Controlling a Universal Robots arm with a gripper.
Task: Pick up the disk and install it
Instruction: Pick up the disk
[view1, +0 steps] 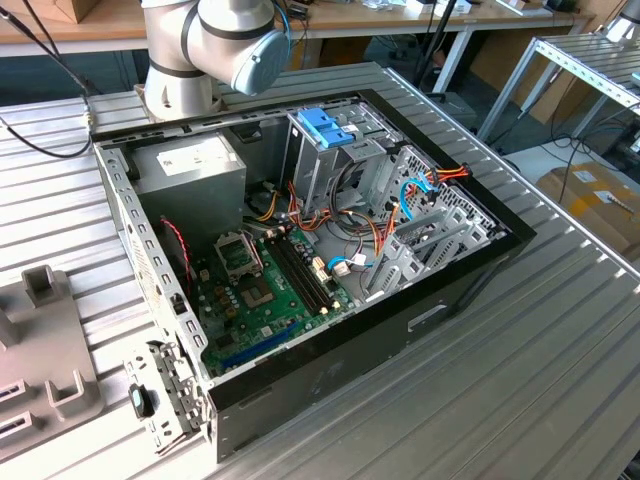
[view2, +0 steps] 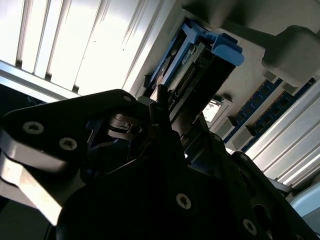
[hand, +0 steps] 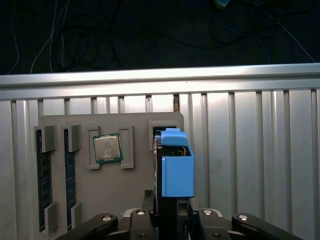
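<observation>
- Fixture tray (view1: 45, 330): grey, at the exterior view's left, lying on the ribbed metal table (view1: 520, 380) just beside the case.
- Computer case (view1: 330, 385): black, mid-table, side panel off, interior facing up.
- Robot arm (view1: 215, 40): grey-and-blue joint, standing behind the case's far wall.
- Power supply box (view1: 190, 175): grey metal with a white label, in the case corner nearest the arm.
- Motherboard (view1: 265, 295): green, flat on the case floor, next to the power supply box.
- Blue bracket (view1: 325, 128): seated at the top of the metal drive cage.
- Cables (view1: 385, 235): orange, red and blue, loose between the cage and the case wall at the exterior view's right.
- Memory modules (hand: 42, 182): two, in slots of the tray, in the first wrist view.
- Processor chip (hand: 106, 148): in a tray recess beside the modules.
- The disk (hand: 177, 170): on edge in a light-blue frame, over the tray, outside the case.
- Gripper (hand: 172, 210): fingers narrow, clamped on the disk's flat sides.
</observation>
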